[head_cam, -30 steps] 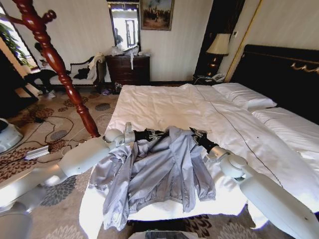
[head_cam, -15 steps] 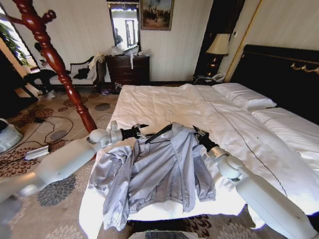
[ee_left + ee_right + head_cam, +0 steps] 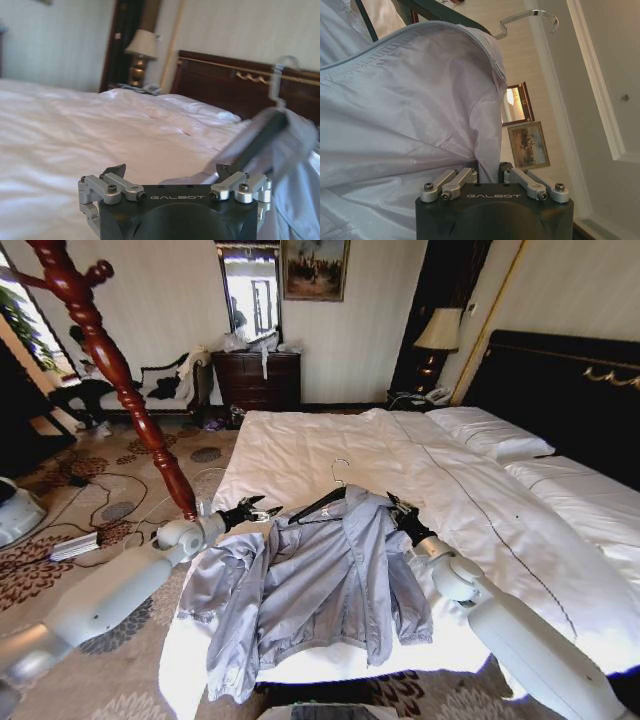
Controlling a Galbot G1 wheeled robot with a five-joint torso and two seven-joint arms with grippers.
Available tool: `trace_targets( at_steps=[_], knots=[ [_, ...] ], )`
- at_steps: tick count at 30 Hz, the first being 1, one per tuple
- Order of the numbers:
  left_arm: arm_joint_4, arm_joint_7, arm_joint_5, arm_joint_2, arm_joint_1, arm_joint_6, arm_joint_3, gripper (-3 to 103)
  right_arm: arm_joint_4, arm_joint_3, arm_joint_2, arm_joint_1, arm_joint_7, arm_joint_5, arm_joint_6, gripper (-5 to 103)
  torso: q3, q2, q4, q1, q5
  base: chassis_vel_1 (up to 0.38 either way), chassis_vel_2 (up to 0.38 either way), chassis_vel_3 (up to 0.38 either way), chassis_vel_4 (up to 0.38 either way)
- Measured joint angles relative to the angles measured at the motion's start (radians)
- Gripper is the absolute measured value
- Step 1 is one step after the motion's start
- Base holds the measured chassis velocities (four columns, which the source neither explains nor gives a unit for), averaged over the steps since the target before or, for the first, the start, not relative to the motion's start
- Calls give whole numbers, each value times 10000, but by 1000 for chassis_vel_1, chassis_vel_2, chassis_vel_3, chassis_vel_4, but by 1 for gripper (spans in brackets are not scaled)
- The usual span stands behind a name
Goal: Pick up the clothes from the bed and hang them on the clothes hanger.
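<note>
Now hanging step: right claw [image 3: 488, 172] pinches jacket [image 3: 320, 590] shoulder, hanger [image 3: 322, 504] inside; left claw [image 3: 262, 510] agape, empty, must regrasp.

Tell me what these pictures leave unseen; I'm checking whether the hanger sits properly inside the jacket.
- Clothes hanger, head view: its far arm is hidden under the jacket.
- Right gripper, right wrist view: jacket fabric covers the fingertips, so the grip point is hidden.
- Hanger hook, left wrist view: blurred.
</note>
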Motion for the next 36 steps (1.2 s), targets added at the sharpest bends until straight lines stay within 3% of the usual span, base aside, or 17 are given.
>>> trace_targets(
  at_steps=[3,9,13,15,17,19,23,36],
  knots=[
    [346,-246,-422,-332,-17,199,-150,100,52,-2,-82,-62,21,-58,56,17,0,0,-2,-1,2,0,0,0,0],
    [1873,-1499,-1603,-1573,-766,1100,-205,100,158,-63,-289,-91,30,-88,71,17,0,0,-9,0,3,0,0,0,0],
    [2535,-1889,-1792,-1984,-1054,1545,-41,100,158,-63,-356,-93,61,-79,71,17,0,0,-2,0,3,0,0,0,0],
    [2936,-2371,-2006,-2356,-1034,1942,-182,100,142,-58,-443,-153,104,-54,66,17,0,-1,-2,1,2,0,0,0,0],
    [2953,-2434,-2043,-2394,-1006,1981,-227,100,137,-57,-456,-162,107,-52,65,17,0,0,-2,1,4,0,0,0,0],
    [3074,-2937,-2348,-2699,-725,2357,-643,100,105,-46,-574,-216,109,-37,62,17,1,0,-3,0,3,0,0,0,0],
    [3269,-3323,-2461,-3084,-437,2672,-1118,100,97,-62,-713,-230,109,14,56,17,1,-1,-1,0,0,0,0,0,0],
    [3897,-3286,-2272,-3819,-289,3259,-1289,100,97,-141,-895,-225,110,111,12,17,0,-1,-3,0,3,0,0,0,0]
  ],
)
